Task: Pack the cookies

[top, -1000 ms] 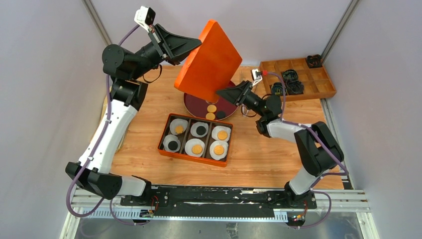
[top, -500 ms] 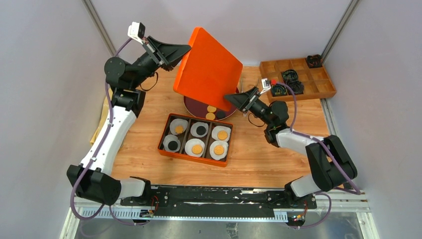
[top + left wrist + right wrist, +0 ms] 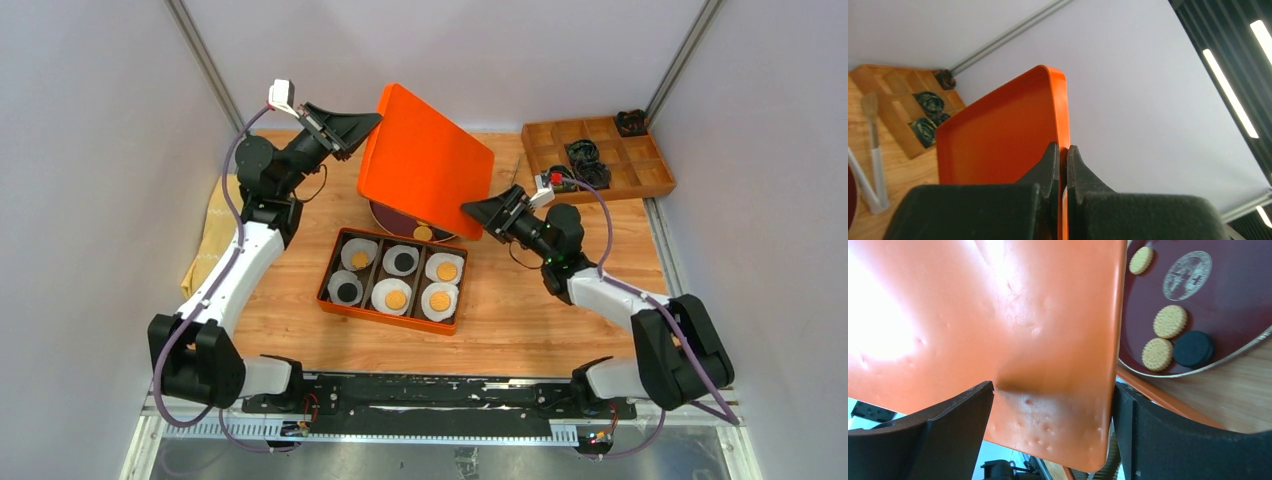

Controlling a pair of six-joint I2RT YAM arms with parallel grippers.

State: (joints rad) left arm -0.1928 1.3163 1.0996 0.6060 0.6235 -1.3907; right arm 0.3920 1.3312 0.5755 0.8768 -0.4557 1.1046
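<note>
No writing is legible, even on the plate's [image 3: 1243, 300] emblem [image 3: 1187, 275].

dark red plate [image 3: 395, 222] — mostly hidden behind the orange lid [image 3: 425, 165] in the top view, one cookie [image 3: 423, 233] showing. wooden organiser [image 3: 645, 160] — dark contents too small to identify. orange lid cut off at the right wrist view's left and top edges.

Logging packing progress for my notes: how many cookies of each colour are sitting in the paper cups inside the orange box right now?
Golden-tan cookies: 4
Black cookies: 2
Total in the box: 6
</note>
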